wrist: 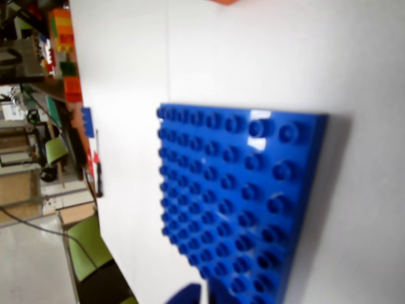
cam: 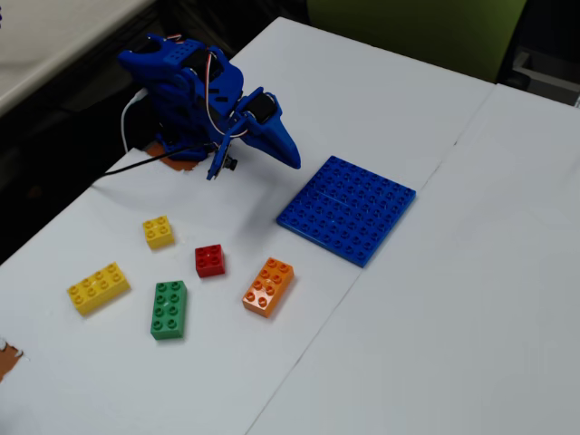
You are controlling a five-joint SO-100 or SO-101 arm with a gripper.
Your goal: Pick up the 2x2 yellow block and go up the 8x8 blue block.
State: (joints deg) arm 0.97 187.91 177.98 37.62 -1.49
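Fingers [cam: 292, 156]: blue, folded back near the arm's base at the far left edge of the bench [cam: 453, 317]; seen in the fixed view as one pointed wedge with no gap showing, holding nothing; whether fully clenched could not be told. In the wrist view only a dark blue tip [wrist: 186, 294] entered at the bottom edge, cut off.

Arm [cam: 190, 86]: blue, crouched over an orange patch [cam: 181, 161] at its foot; white and black cables trailed off the left edge.

8x8 blue block [cam: 347, 208]: lay flat near the middle of the bench, just beside a seam between two white boards; nothing stood on it. In the wrist view [wrist: 240, 202] it filled the centre, blurred, its lower corner cut off by the frame.

2x2 yellow block [cam: 158, 232]: sat on the bench toward the left edge, studs up, untouched, well apart from the fingers and from the blue block.

Red brick [cam: 210, 261]: four studs, just right of the small yellow one.

Orange brick [cam: 268, 286]: eight studs, lying between the red brick and the baseplate.

Green brick [cam: 169, 310]: eight studs, nearer the front edge.

Long yellow brick [cam: 98, 288]: eight studs, closest to the left front corner.

Background in the wrist view: a stack of coloured bricks [wrist: 63, 44] and a green chair [wrist: 88, 247] beyond the bench edge, too blurred to detail
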